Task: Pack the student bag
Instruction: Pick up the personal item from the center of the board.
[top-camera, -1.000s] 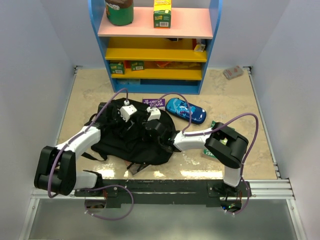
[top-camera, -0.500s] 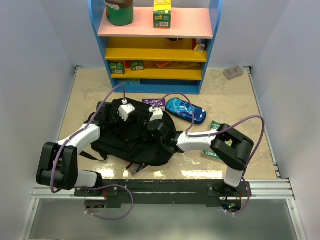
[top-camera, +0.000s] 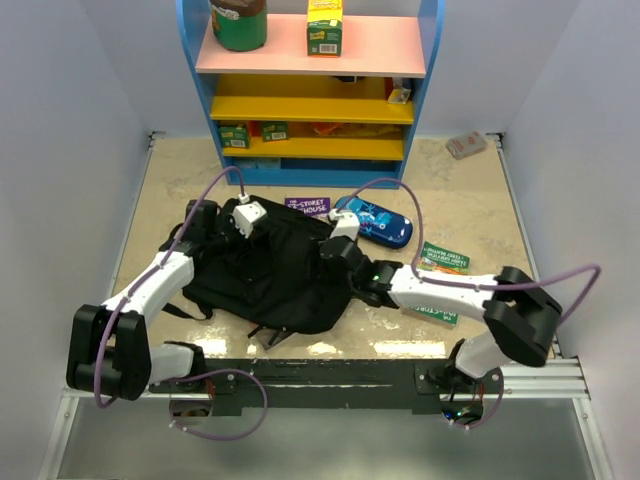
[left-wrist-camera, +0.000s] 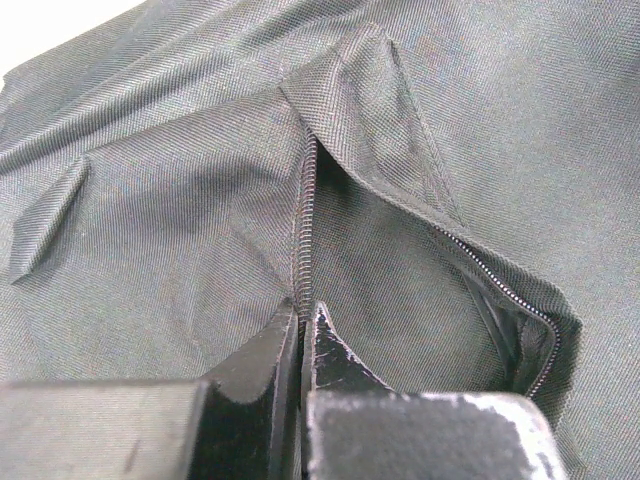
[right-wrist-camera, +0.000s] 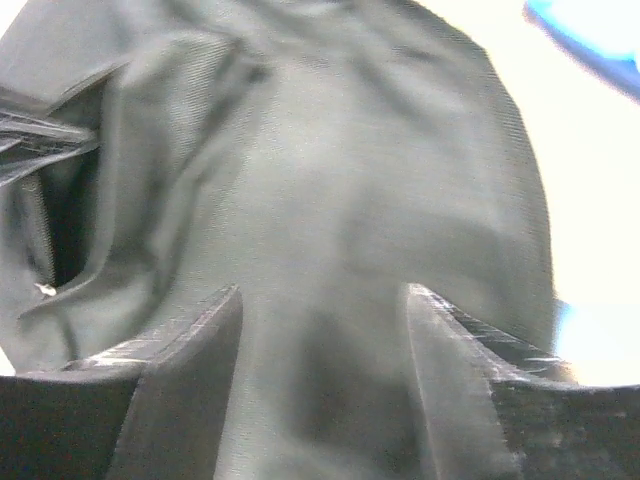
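The student bag (top-camera: 270, 285), a soft black backpack, lies flat in the middle of the table. My left gripper (top-camera: 257, 234) is over its upper left part. In the left wrist view the jaws (left-wrist-camera: 303, 312) are shut on the bag's zipper edge (left-wrist-camera: 303, 230), and the zipper mouth gapes to the right (left-wrist-camera: 505, 305). My right gripper (top-camera: 324, 256) hangs at the bag's right side. It stands open (right-wrist-camera: 322, 305) with only black bag fabric (right-wrist-camera: 330, 170) beyond the fingers and nothing held.
A blue patterned pencil case (top-camera: 378, 222) and a purple book (top-camera: 310, 207) lie just behind the bag. A green book (top-camera: 443, 259) lies under my right forearm. The blue shelf unit (top-camera: 310, 95) stands at the back, and a small packet (top-camera: 466, 145) lies at the far right.
My left gripper has shut on the bag's zipper edge. My right gripper has opened, let go of the bag and drawn back right, its elbow swinging out to the right.
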